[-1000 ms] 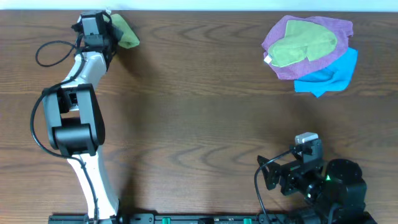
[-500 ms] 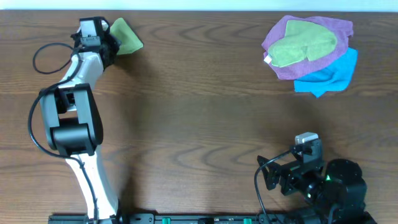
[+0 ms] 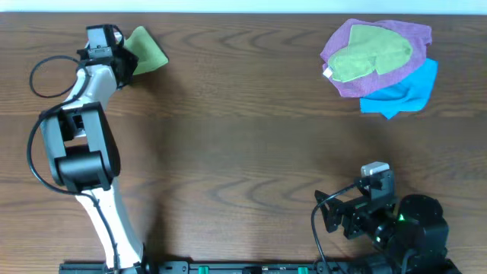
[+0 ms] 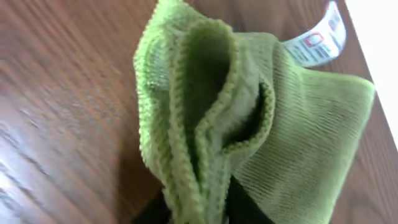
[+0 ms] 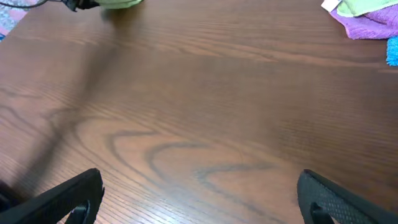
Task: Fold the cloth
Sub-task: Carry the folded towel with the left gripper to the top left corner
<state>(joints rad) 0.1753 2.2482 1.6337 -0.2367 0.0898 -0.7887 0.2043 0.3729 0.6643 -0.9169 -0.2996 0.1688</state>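
The cloth [image 3: 147, 51], small and lime green, lies bunched at the table's far left corner, and its edge shows in the right wrist view [image 5: 122, 3]. In the left wrist view the cloth [image 4: 292, 124] fills the frame in upright folds, its white tag [image 4: 317, 40] at the far edge. My left gripper [image 3: 125, 61] is at the cloth's left side. Its dark fingers [image 4: 247, 210] press a narrow ridge of folds from both sides, but the left gripper [image 4: 199, 214] is starting to open. My right gripper [image 5: 205, 208] hangs open and holds nothing near the table's front right [image 3: 332, 213].
At the back right lies a pile: a purple cloth [image 3: 346, 80] with a duller olive-green cloth [image 3: 373, 55] on top and a blue cloth [image 3: 407, 91] under it. The table's far edge [image 3: 243, 13] runs just behind the lime cloth.
My left gripper has moved down and away from the far edge, dragging the cloth with it. The cloth now lies lower and more spread out. The right arm has not moved.
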